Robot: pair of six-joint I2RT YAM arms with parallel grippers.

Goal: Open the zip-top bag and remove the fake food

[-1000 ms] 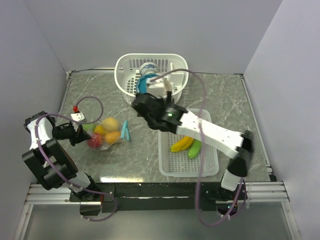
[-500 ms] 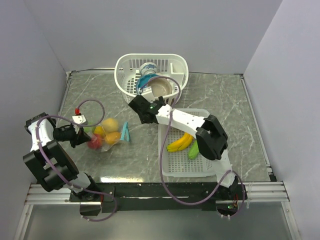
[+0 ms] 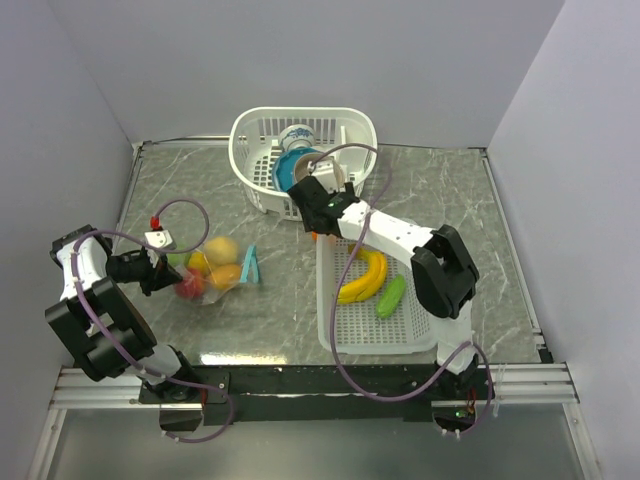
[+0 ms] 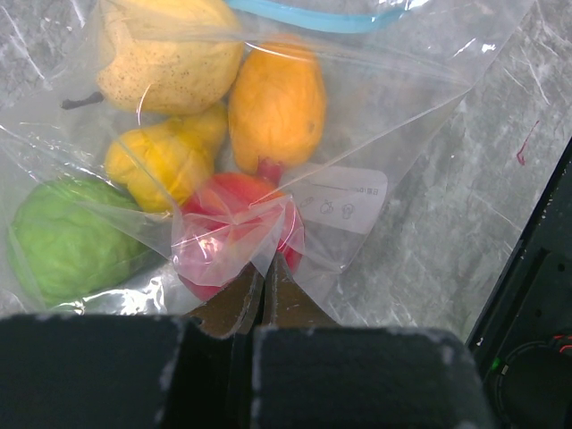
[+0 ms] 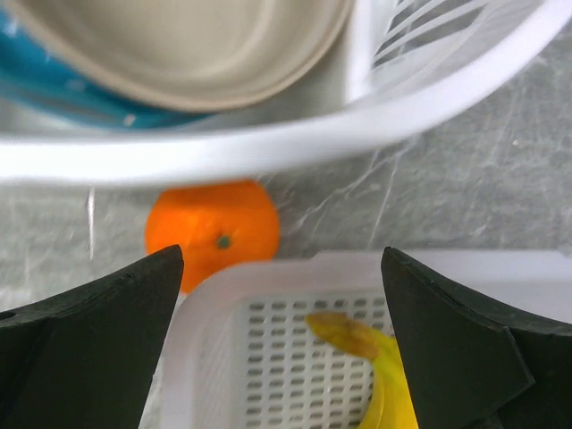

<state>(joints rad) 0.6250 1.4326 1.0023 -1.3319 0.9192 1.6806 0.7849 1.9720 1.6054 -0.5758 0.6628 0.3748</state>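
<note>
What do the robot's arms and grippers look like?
Both arms are built of white and black segments: left arm, right arm. A thin purplish cable loops along each. The left gripper and right gripper have dark, tapered fingers.

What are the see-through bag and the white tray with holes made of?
The zip-top bag looks like thin clear plastic: it wrinkles, shines and shows the fake food inside. The white tray looks like hard, smooth plastic moulded with holes.

Bowls [image 5: 179, 45], cup [image 3: 296, 135] in white basket [image 3: 243, 150]; tray [image 3: 385, 335] adjacent.
</note>
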